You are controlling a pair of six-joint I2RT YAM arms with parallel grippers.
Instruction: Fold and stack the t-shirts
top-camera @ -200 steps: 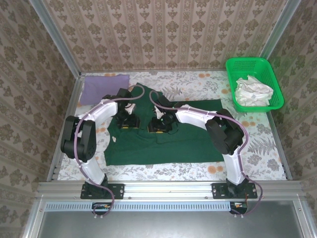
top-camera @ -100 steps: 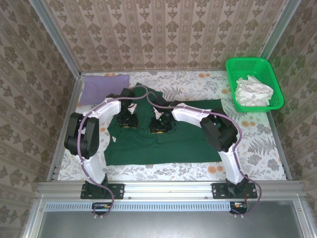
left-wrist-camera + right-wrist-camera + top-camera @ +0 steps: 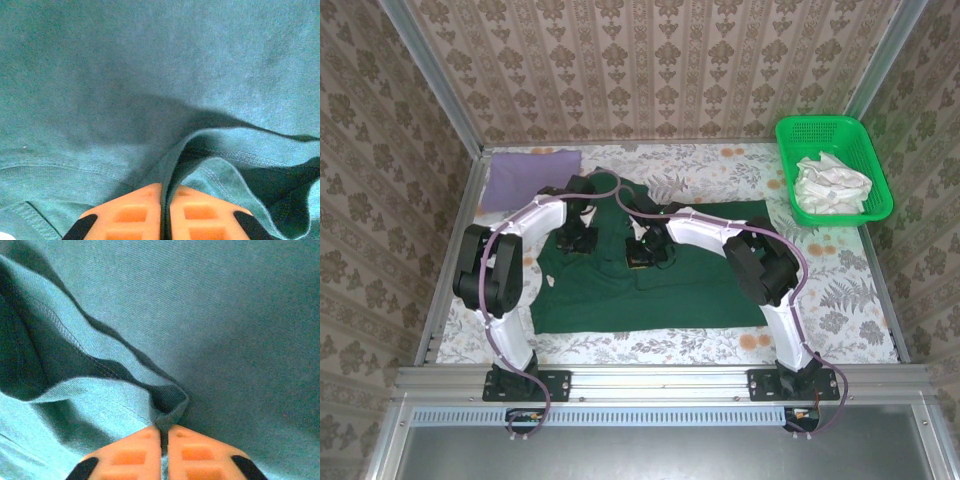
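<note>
We are mid-fold on the dark green t-shirt point(image 3: 650, 295), which lies spread across the middle of the bench point(image 3: 840, 290), the lilac t-shirt point(image 3: 525, 180) at the far left. The left hand point(image 3: 165, 194) and right hand point(image 3: 164, 434) are each closed tight on a hemmed edge of the green cloth. Next, we judge, both must carry that edge across together and lay it flat before letting go.

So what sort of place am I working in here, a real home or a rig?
Probably a mock-home test cell: wallpaper panels set in an aluminium frame, a floral-covered table, and a dark green t-shirt spread out for folding.
</note>
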